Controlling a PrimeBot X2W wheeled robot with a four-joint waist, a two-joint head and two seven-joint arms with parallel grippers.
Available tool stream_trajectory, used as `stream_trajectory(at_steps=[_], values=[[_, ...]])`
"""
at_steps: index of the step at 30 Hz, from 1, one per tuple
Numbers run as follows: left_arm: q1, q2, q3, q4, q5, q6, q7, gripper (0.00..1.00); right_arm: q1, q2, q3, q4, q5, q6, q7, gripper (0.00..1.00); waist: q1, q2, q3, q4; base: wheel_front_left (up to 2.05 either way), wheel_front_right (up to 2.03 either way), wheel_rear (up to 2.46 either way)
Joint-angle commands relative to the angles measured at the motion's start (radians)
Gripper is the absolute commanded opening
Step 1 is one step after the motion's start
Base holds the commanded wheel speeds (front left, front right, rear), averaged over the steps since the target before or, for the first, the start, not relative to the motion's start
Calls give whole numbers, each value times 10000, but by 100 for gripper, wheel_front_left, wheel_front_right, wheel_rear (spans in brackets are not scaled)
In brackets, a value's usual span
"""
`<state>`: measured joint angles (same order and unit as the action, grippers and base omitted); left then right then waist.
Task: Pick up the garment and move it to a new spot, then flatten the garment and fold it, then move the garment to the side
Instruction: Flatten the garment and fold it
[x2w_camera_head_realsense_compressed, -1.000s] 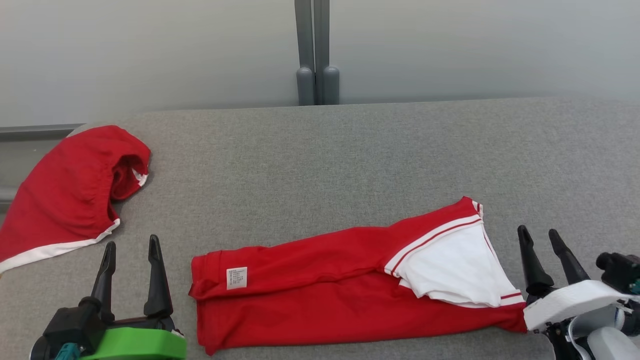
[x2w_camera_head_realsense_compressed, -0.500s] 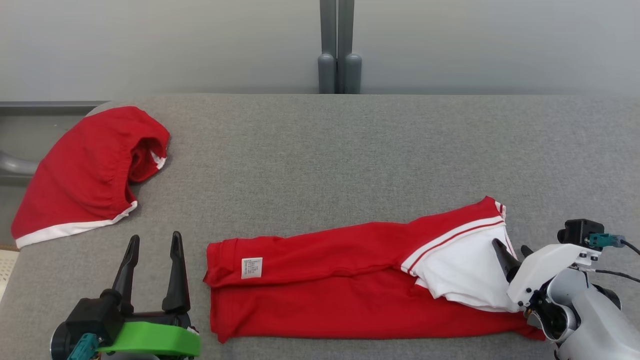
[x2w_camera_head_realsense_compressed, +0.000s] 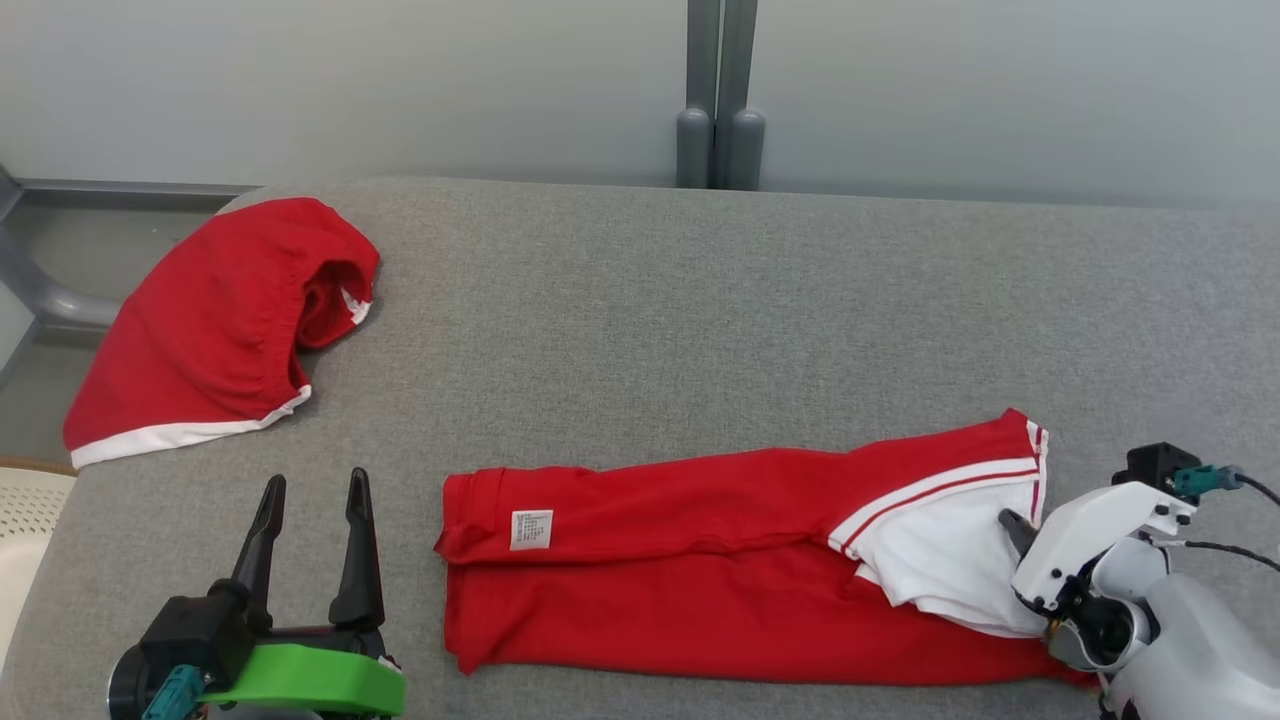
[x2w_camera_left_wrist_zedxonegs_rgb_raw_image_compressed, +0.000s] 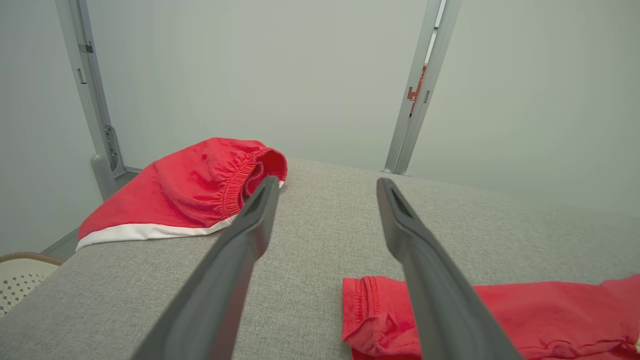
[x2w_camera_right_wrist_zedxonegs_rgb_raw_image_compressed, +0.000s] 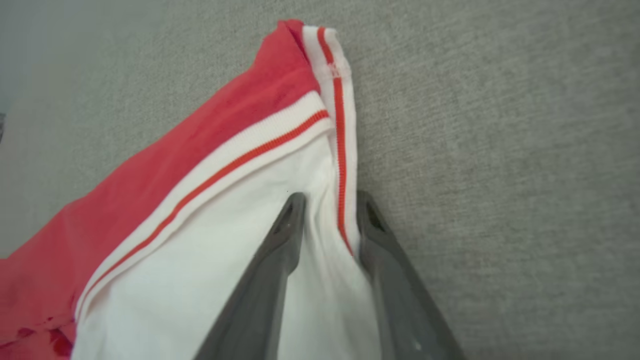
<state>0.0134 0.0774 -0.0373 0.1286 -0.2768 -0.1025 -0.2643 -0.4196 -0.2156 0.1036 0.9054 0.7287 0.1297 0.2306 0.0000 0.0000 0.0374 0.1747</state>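
Lowered since a second ago onto white striped hem of red garment (x2w_camera_head_realsense_compressed: 700, 600): right pincer (x2w_camera_right_wrist_zedxonegs_rgb_raw_image_compressed: 327, 207), pinching it; left pincer (x2w_camera_head_realsense_compressed: 316, 480) spread open; label (x2w_camera_head_realsense_compressed: 531, 529) print unreadable.

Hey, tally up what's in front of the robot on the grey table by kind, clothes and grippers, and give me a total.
Garments: 2, the long red and white garment and the bunched red garment.
Grippers: 2, the left gripper and the right gripper.
Total: 4.
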Motion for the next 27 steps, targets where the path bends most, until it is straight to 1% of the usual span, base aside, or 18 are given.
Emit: stream_trajectory(at_steps=[1, 6, 10, 15, 18, 22, 24, 27], values=[[-40, -40, 28, 26, 113, -38, 3, 100, 354, 232, 177, 0, 74, 14, -40, 0, 0, 0, -51, -31, 0, 0, 0], [-2, -109, -43, 97, 138, -111, 2, 100, 348, 74, 247, -628, 310, 14, -756, 0, 0, 0, -92, -194, 0, 0, 0], [-64, -140, -120, 143, 150, -149, 3, 100, 309, -280, 287, -887, 336, 13, -1108, 0, 0, 0, -9, -384, 0, 0, 0], [-82, -182, -126, 151, 130, -177, 3, 100, 250, -1005, 50, -967, 342, 11, -1298, 0, 0, 0, 23, -671, 0, 0, 0], [-83, -201, -96, 166, 161, -190, 3, 100, 193, -1501, -208, -955, 122, 13, -1483, 0, 0, 0, -16, -811, 0, 0, 0], [8, -223, -39, 161, 178, -199, 3, 100, 95, -1832, -570, -1183, -53, 13, -1609, 0, 0, 0, -83, -966, 0, 0, 0], [48, -237, -48, 175, 152, -207, 3, 100, 92, -1908, -680, -1408, -161, 13, -1594, 0, 0, 0, -116, -1019, 0, 0, 0], [99, -246, -71, 203, 111, -204, 3, 100, 182, -1789, -671, -1975, -279, 13, -1430, 0, 0, 0, -164, -1057, 0, 0, 0]])
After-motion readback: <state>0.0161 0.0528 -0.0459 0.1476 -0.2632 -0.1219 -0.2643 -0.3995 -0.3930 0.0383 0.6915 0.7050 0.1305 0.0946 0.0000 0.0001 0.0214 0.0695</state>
